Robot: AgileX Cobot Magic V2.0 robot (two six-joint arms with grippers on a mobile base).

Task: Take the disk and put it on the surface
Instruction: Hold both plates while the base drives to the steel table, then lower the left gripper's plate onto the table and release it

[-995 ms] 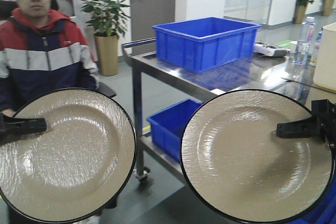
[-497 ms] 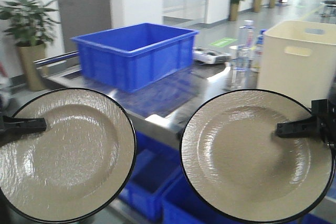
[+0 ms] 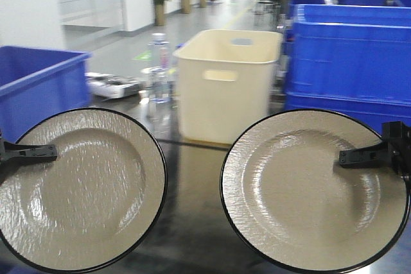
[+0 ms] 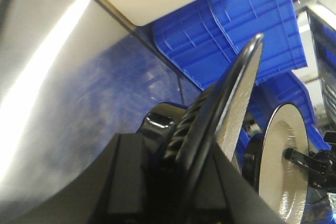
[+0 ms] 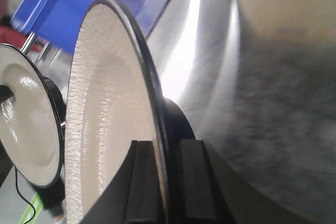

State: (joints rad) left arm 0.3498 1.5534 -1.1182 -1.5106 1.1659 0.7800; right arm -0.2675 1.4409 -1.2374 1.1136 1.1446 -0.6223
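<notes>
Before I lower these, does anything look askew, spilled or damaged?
Nothing spilled or damaged. The two beige, black-rimmed plates stand on edge rather than flat: left plate pinched at its rim by the left gripper, right plate by the right gripper, over the steel tabletop.

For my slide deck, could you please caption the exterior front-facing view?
Black-rimmed left plate and right plate, each clamped at its rim by jaws, before a cream bin and blue crates.

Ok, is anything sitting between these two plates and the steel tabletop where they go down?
Nothing visible blocks it. The left plate and right plate hang over bare steel tabletop. The cream bin stands farther back between them, water bottles left of it, blue crates on the right.
</notes>
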